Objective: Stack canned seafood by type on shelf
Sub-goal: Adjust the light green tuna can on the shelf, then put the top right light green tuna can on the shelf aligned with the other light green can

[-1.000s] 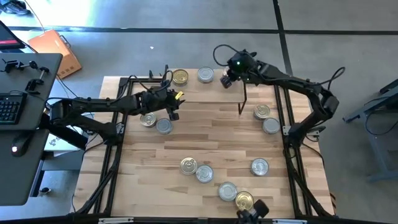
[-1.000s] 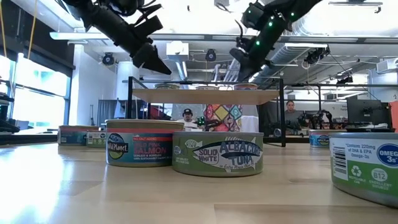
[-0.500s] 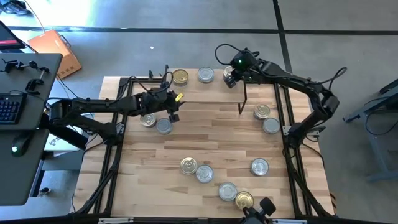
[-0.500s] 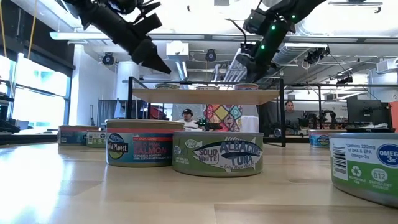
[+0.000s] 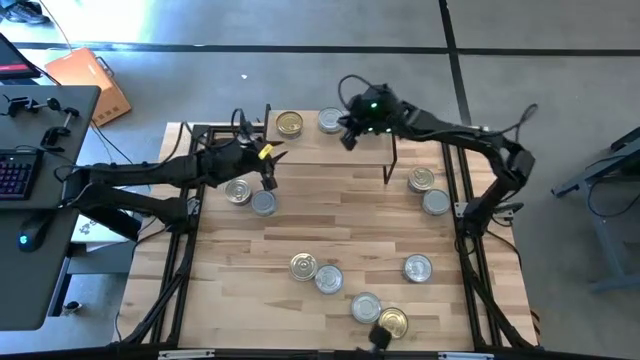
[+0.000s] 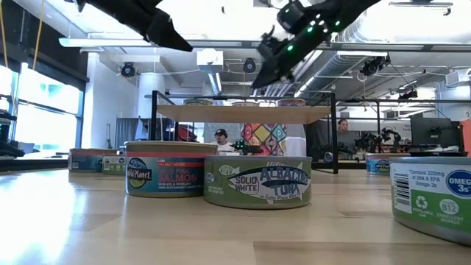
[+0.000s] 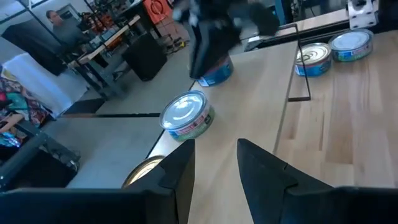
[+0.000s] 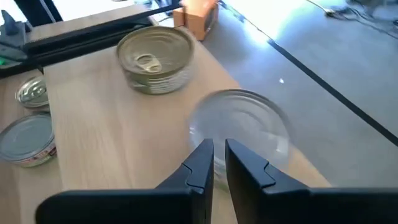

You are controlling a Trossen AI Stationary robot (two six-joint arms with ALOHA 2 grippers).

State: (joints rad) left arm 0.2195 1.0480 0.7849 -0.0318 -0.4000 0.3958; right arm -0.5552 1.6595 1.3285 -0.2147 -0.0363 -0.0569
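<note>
Since earlier, right hand point(image 5: 347, 132) was shifted leftward, nearly closed, empty; left hand point(image 5: 268, 168) slightly open, empty; three tins point(image 5: 330, 121) on shelf point(image 5: 310, 140).

Three tins point(image 5: 289, 124) sit side by side on the shelf point(image 5: 330, 145) at the tabletop's point(image 5: 330, 215) far edge. Two pairs flank it near the left and right edges, and five more tins point(image 5: 316, 272) are scattered toward the near edge.

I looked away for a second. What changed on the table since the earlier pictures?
The right end effector swung left over the shelf, toward the silver tin beside the gold tin. The left end effector drew back slightly and rose. Nothing was grasped or released; all tins stayed put.
</note>
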